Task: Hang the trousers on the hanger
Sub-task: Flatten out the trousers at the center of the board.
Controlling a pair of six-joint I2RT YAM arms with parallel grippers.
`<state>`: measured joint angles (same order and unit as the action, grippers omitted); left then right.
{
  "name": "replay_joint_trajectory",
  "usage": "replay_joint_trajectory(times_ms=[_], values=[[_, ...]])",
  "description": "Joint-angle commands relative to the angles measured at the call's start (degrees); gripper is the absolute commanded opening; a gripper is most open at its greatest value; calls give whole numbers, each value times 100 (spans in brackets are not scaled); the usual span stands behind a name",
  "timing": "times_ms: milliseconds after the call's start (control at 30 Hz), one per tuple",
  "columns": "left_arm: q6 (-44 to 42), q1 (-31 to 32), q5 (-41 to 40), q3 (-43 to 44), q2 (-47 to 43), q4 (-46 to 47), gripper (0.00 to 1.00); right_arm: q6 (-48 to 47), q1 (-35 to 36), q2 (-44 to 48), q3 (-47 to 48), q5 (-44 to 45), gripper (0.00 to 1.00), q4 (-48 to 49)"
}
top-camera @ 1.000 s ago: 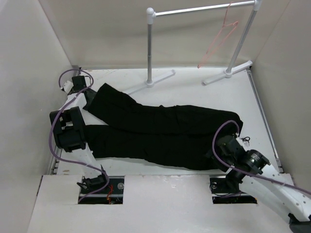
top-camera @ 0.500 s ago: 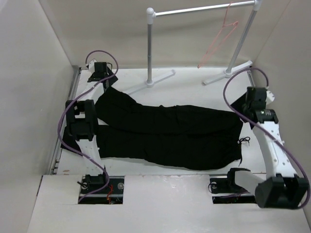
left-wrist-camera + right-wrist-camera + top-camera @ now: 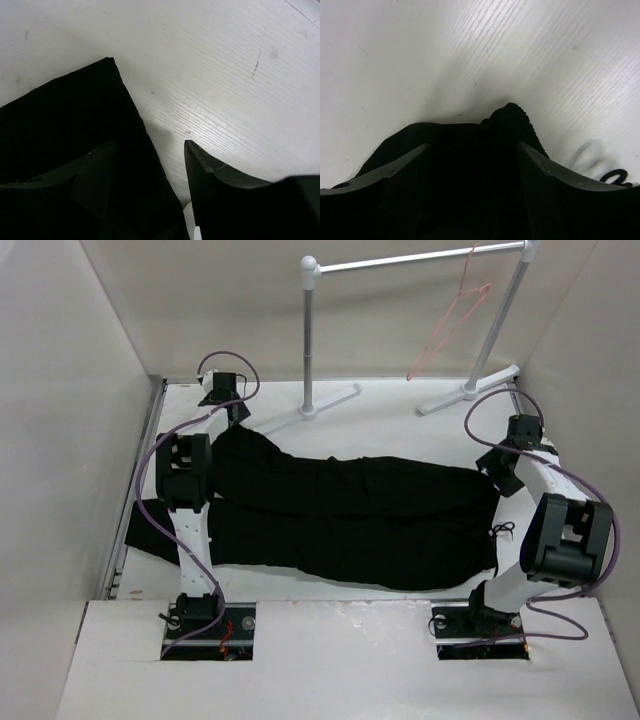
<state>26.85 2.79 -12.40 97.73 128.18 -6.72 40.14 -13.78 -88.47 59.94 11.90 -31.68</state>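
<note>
The black trousers [image 3: 350, 515] lie flat across the table, legs to the left and waist to the right. My left gripper [image 3: 237, 418] is open at the end of the far leg. In the left wrist view [image 3: 150, 150] it straddles the leg's edge [image 3: 75, 120], one finger over fabric and one over bare table. My right gripper [image 3: 497, 475] is open at the waist's far corner. In the right wrist view [image 3: 470, 147] the bunched waistband [image 3: 507, 117] lies between its fingers. The pink wire hanger [image 3: 450, 320] hangs on the rail at the back right.
The white-and-silver rail stand [image 3: 310, 340] has feet [image 3: 468, 392] on the table's far part. White walls close in the left, back and right sides. A black drawstring loop [image 3: 503, 530] lies by the waist; it also shows in the right wrist view [image 3: 616, 177].
The right arm has swung out from over the trousers. The left gripper has gone to the far leg's end, the right gripper to the waist's far corner. The trousers have not moved.
</note>
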Motion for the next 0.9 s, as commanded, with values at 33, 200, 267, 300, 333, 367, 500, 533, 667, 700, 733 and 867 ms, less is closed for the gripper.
replay_joint_trajectory(times_ms=[33,200,267,300,333,367,500,533,667,700,733,867], values=[[-75,-90,-87,203,84,-22,37,222,38,-188,105,-346,64,452],[153,-362,-621,-324,-275,92,7,319,64,-294,508,-189,9,514],[215,-546,-912,-552,-547,153,4,275,117,-416,938,83,7,418],[259,-634,-1009,-632,-662,162,3,266,117,-539,1175,163,7,356],[329,-739,-1123,-737,-811,180,3,266,117,-653,1360,207,7,321],[408,-862,-1211,-825,-969,189,2,266,108,-828,1597,207,7,312],[742,-1214,-1221,-1002,-1409,250,2,293,108,-1488,2336,163,5,355],[777,-1241,-1168,-993,-1462,294,2,267,108,-1611,2512,207,5,364],[830,-1241,-1194,-827,-1498,618,3,240,99,-2007,2978,313,5,487],[839,-1241,-1255,-739,-1454,715,3,240,99,-2112,3084,374,7,514],[839,-1224,-1291,-677,-1393,777,5,240,108,-2235,3198,374,10,505],[857,-1127,-1247,-466,-1146,883,22,275,169,-2325,3288,313,50,557]])
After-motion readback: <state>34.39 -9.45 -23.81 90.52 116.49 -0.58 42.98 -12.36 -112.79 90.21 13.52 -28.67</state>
